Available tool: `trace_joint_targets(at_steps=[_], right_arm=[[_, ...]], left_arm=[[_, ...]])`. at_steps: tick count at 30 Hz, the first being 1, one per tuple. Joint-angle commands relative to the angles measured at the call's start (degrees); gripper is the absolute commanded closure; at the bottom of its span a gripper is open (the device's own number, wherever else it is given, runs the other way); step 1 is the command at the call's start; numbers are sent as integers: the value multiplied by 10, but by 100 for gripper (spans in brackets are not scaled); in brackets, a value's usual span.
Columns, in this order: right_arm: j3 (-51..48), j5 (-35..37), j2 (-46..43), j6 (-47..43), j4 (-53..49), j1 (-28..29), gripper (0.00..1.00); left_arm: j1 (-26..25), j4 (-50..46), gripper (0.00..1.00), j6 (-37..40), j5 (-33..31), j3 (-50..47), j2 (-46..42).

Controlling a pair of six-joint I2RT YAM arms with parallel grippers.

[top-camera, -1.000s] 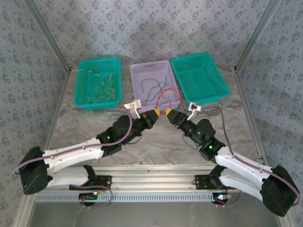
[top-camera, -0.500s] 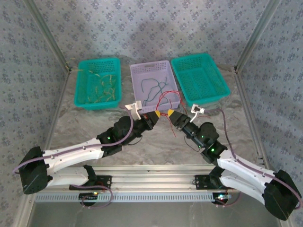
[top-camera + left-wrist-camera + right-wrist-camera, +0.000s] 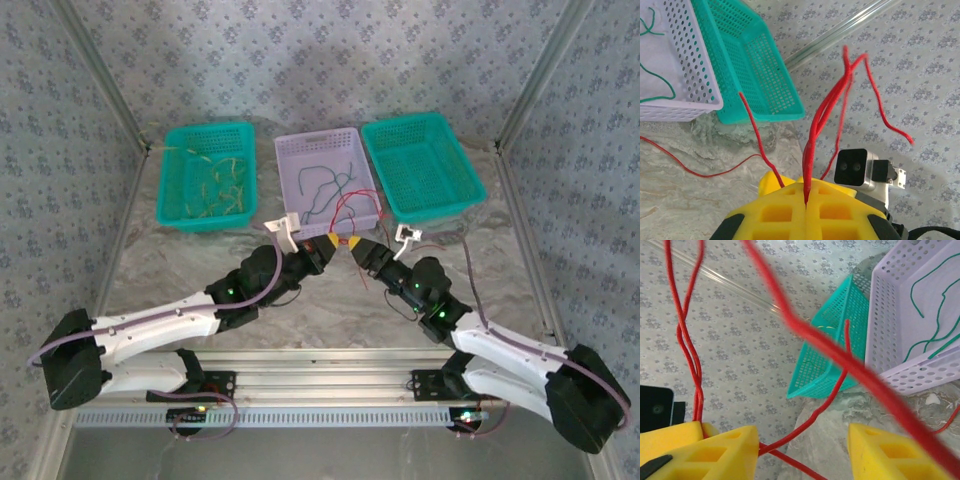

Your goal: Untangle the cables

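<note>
Since a second ago, your right gripper (image 3: 352, 244) has dropped slightly. Its yellow tips now sit just beside those of the left gripper (image 3: 325, 243), which has barely shifted.

From above, you see the two grippers meeting over the table (image 3: 180, 270), just in front of the purple basket (image 3: 283, 175). The red cables (image 3: 345, 208) loop from the tips up over that basket's near rim. Green cables (image 3: 318, 185) lie inside it. Yellow cables (image 3: 215, 185) lie in the left teal basket (image 3: 165, 180), and the right teal basket (image 3: 420, 165) stands just beside the purple one. You cannot read either jaw from up here.

Your left wrist camera settles one of them. The left gripper's fingers (image 3: 780, 210) are pressed flat together, pinching a bundle of red strands that rises twisted from the seam and splays into loose ends. Another red strand trails down across the table towards the purple basket. The right arm's wrist camera (image 3: 855, 167) sits close behind the fingers.

Your right wrist camera settles the other. Its own fingers (image 3: 885, 452) stand well apart, clamping nothing. One red strand crosses the gap between them, and a blurred one runs close to the lens. At the left, the twisted red pair climbs from the left gripper's yellow tip (image 3: 670, 435).
</note>
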Motion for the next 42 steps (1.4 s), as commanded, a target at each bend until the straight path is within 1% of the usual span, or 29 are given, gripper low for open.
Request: trace_joint_targets(at_steps=[1, 4, 6, 7, 10, 11, 13, 15, 16, 19, 21, 25, 28, 30, 32, 34, 36, 37, 39, 42], right_arm=[[28, 2, 20, 0, 49, 1, 53], [38, -2, 29, -8, 57, 1, 58], [38, 4, 23, -15, 54, -1, 59], [38, 8, 18, -18, 49, -2, 63], [40, 6, 10, -29, 37, -5, 78], [39, 5, 7, -32, 35, -7, 81], [38, 8, -8, -42, 19, -7, 92], [37, 19, -32, -59, -15, -8, 98], [41, 26, -49, -72, -47, -9, 100], [41, 58, -110, -103, -146, -9, 100], [28, 72, -150, -108, -184, -16, 100], [4, 54, -195, -95, -211, -46, 100], [-5, 27, -210, -103, -207, -51, 100], [6, 31, -242, -122, -278, -51, 100], [8, 64, -300, -121, -396, -53, 100], [13, 111, -371, -122, -508, -75, 100], [37, 136, -409, -132, -595, -108, 100], [57, 147, -413, -143, -631, -126, 100], [89, 157, -401, -158, -673, -154, 100], [138, 153, -350, -180, -695, -192, 100]], left_arm=[[-11, 31, 100, -1, 4, 8, 7], [-12, 31, 100, -3, 3, 3, 4], [-11, 30, 100, -4, 1, -4, 0], [-11, 30, 100, -5, 0, -7, -1], [-12, 29, 100, -6, -4, -15, -7], [-12, 29, 100, -6, -4, -17, -8], [-12, 26, 100, -5, -7, -19, -12], [-12, 20, 100, 1, -12, -20, -18], [-12, 11, 100, 7, -17, -20, -25], [-10, -24, 100, 31, -39, -18, -55], [-7, -48, 100, 47, -50, -17, -78], [5, -69, 100, 50, -52, -24, -102], [10, -67, 100, 48, -49, -28, -106], [14, -79, 100, 50, -49, -26, -114], [23, -116, 100, 68, -58, -18, -140], [38, -165, 100, 95, -75, -9, -177], [52, -213, 100, 117, -90, 1, -209], [62, -246, 100, 125, -98, 12, -221], [75, -284, 100, 150, -105, 29, -242], [84, -328, 100, 181, -111, 55, -257]])
